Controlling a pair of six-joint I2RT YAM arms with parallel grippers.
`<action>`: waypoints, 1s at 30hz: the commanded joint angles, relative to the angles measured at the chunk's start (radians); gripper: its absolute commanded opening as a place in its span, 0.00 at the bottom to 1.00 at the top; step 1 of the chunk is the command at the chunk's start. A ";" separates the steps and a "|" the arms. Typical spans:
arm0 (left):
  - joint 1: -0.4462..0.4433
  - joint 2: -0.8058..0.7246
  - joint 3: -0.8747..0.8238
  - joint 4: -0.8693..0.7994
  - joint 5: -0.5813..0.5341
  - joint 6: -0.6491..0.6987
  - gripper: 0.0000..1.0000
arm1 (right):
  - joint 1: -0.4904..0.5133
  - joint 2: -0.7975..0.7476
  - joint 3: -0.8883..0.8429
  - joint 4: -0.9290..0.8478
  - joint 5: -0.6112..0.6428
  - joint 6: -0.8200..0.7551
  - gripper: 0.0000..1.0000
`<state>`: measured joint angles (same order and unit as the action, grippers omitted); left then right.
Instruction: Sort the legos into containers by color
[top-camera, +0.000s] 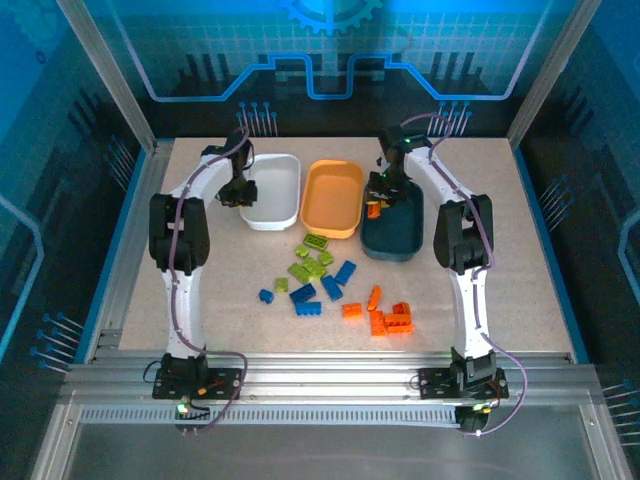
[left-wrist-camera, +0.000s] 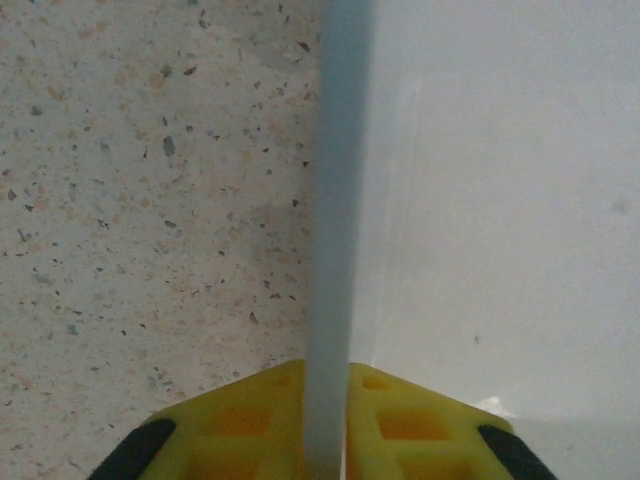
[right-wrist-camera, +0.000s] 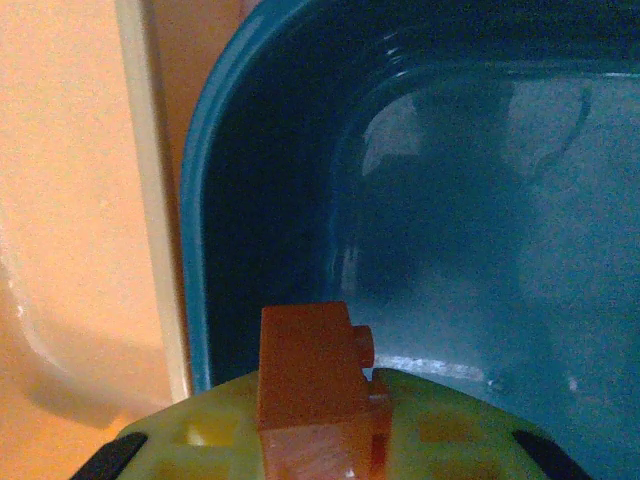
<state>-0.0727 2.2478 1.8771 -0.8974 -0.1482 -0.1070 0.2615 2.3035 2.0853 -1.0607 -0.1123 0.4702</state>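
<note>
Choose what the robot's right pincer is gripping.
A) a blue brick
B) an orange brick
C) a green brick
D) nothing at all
B: the wrist view shows an orange brick clamped in the right pincer, by the left rim of the dark teal tray.

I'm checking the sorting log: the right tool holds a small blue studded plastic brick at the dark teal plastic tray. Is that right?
Not quite. The small studded plastic brick in the right tool is bright orange, not blue, as the right wrist view shows. The rest stands: it is held at the dark teal plastic tray.
</note>
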 joint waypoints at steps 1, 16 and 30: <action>-0.002 -0.025 -0.007 -0.047 -0.066 0.062 0.13 | 0.005 0.016 0.012 -0.041 0.026 -0.050 0.14; -0.084 -0.069 -0.113 -0.003 -0.123 0.145 0.13 | 0.037 0.094 0.085 -0.021 -0.085 -0.154 0.14; -0.073 -0.155 -0.164 -0.004 -0.131 0.107 0.46 | 0.055 0.104 0.090 -0.025 -0.083 -0.152 0.18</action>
<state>-0.1432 2.1593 1.7172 -0.8719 -0.2913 0.0010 0.2981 2.4084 2.1921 -1.0725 -0.1658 0.3305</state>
